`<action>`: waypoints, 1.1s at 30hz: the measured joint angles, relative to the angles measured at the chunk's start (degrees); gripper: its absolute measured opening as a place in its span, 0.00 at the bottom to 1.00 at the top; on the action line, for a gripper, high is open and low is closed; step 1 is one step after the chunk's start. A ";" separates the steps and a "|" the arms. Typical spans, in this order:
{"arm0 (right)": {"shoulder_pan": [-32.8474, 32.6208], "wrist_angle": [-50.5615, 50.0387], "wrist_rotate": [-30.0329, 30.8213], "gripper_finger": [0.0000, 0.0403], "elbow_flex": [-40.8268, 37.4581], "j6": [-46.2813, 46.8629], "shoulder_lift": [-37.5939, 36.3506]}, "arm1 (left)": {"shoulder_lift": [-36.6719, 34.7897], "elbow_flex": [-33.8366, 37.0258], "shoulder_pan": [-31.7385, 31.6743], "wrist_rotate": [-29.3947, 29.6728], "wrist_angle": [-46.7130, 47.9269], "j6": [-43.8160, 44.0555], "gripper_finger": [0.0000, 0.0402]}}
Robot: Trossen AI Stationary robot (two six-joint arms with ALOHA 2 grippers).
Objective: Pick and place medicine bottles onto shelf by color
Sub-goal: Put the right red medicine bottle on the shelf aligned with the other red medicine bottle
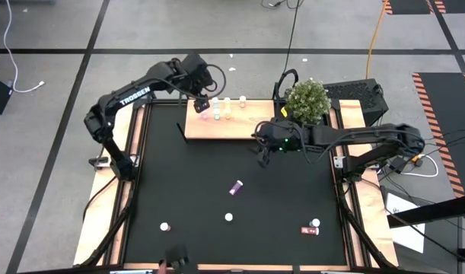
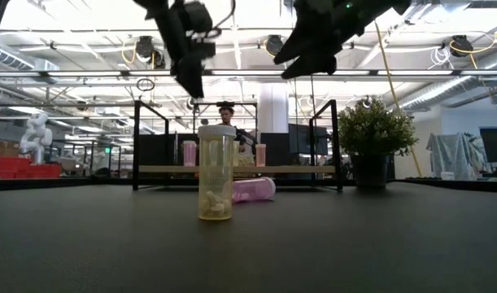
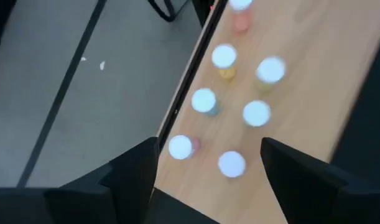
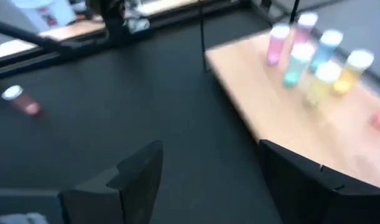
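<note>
High view: I counted about seven bottles (image 1: pixel 216 109) standing along shelf (image 1: pixel 232 125) far edge. Left gripper (image 1: pixel 202 103) hovered over them, jaws spread, empty. Right gripper (image 1: pixel 262 156) off shelf's near edge, spread, empty. Five bottles left on table (image 1: pixel 179 183).

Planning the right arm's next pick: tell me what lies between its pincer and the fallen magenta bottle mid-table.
Nothing: the high view shows bare black tabletop between the right pincer and the magenta bottle.
</note>
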State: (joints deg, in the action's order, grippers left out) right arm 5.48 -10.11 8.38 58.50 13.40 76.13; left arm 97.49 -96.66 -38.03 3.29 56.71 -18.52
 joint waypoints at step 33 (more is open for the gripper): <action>-36.68 -20.64 -7.11 0.50 -6.43 28.29 -11.08 | 0.02 -0.09 46.22 0.26 -19.35 51.80 0.71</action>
State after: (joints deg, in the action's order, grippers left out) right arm -31.20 -30.75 1.27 52.07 41.70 65.05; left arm 97.51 -96.75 8.18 3.55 37.36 33.28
